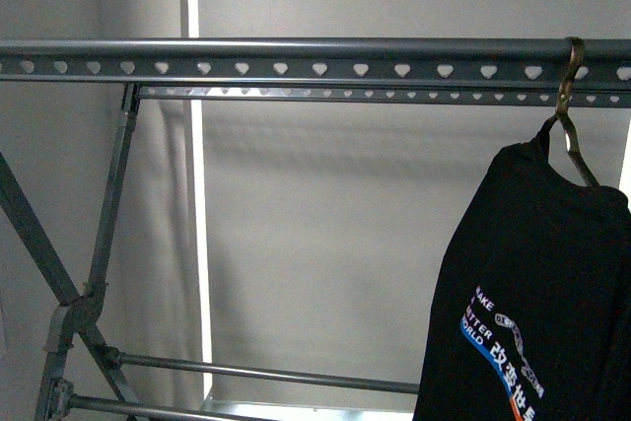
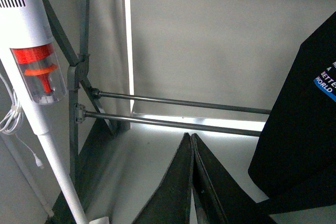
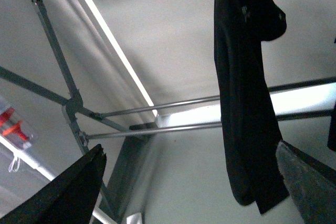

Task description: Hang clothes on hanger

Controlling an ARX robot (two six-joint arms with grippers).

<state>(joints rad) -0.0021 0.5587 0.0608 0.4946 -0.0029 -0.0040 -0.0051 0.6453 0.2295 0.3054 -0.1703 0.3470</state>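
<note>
The black shirt with a white-and-blue logo hangs on a thick metal hanger whose brassy hook sits over the grey rack's rail at the right end. The rail has a row of heart-shaped holes. No gripper shows in the front view. In the left wrist view my left gripper is shut and empty, with the shirt hanging to its side. In the right wrist view my right gripper is open wide and empty, and the shirt hangs free beyond its jaws.
The rack's diagonal legs and two low cross tubes stand at the left and bottom. A white stick vacuum with a red part stands beside the rack. A grey wall with a bright vertical strip is behind.
</note>
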